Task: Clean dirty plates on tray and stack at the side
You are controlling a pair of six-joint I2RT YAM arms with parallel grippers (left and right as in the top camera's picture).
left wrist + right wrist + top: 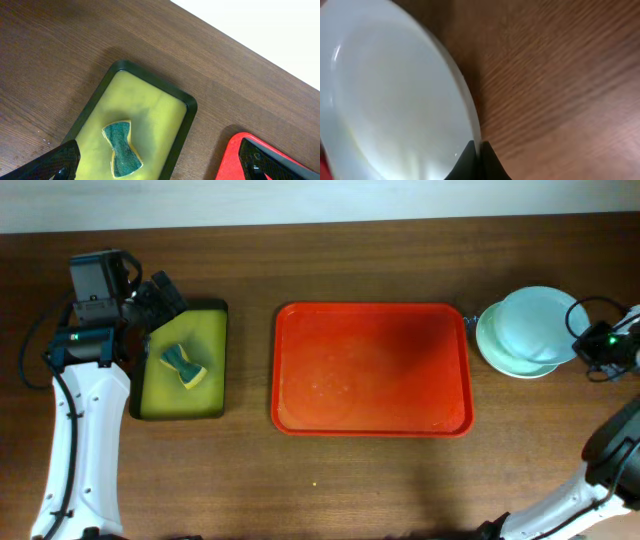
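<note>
The red tray (372,368) lies in the middle of the table with nothing on it; its corner shows in the left wrist view (235,160). To its right, a pale blue plate (535,320) sits tilted on a pale mint green plate (492,340). I cannot make out the white plate. My right gripper (579,337) is shut on the pale blue plate's right rim; the right wrist view shows the fingers (478,152) pinching the rim of the plate (395,95). My left gripper (160,302) is open and empty, above the far end of the yellow-green tray, and also shows in its wrist view (160,167).
A black-rimmed yellow-green tray (205,385) at the left holds a green and yellow sponge (183,366), also in the left wrist view (121,148). The table's far edge meets a white wall (320,200). Cables run by the right arm (600,305).
</note>
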